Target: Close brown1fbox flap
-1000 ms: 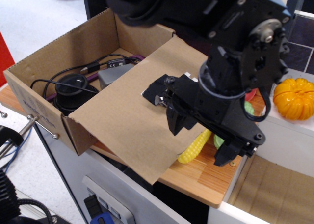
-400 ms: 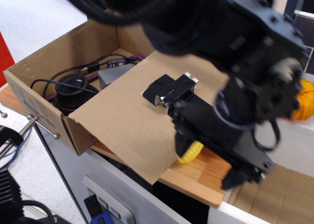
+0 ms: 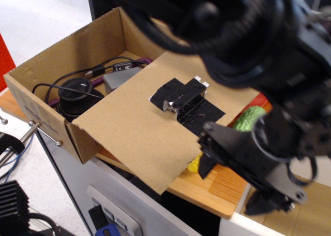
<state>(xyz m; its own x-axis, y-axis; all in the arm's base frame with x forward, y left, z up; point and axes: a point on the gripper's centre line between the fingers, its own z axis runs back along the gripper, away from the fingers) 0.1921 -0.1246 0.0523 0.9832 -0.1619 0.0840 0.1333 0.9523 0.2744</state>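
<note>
arm (image 3: 258, 55): blurred black bulk filling 12 to 4 o'clock, hanging over the flap's far edge; a swing from here could strike the flap from above and push it further open instead of shut.
box (image 3: 67, 55): open-topped, at 10 o'clock; a hard sideways shove on the flap could slide it toward the counter edge at 8 o'clock.
flap (image 3: 139, 127): hinged to the box's right wall, lying outward and tilted down toward 6 o'clock, black tape patch up; its free corner overhangs the board, so a lift caught off-centre may twist or crease it.
board (image 3: 217, 187): wooden, under the flap at 5 o'clock.
claw (image 3: 243, 187): at 5 o'clock, just beyond the flap's lower edge, apart from it; holding nothing, but spread or pressed together I cannot tell.
cables (image 3: 98, 70): inside the box; a loop standing proud could stop the flap seating.
toys (image 3: 249, 118): green piece at 3 o'clock, yellow one peeking under the flap; a low sweep may knock them.
</note>
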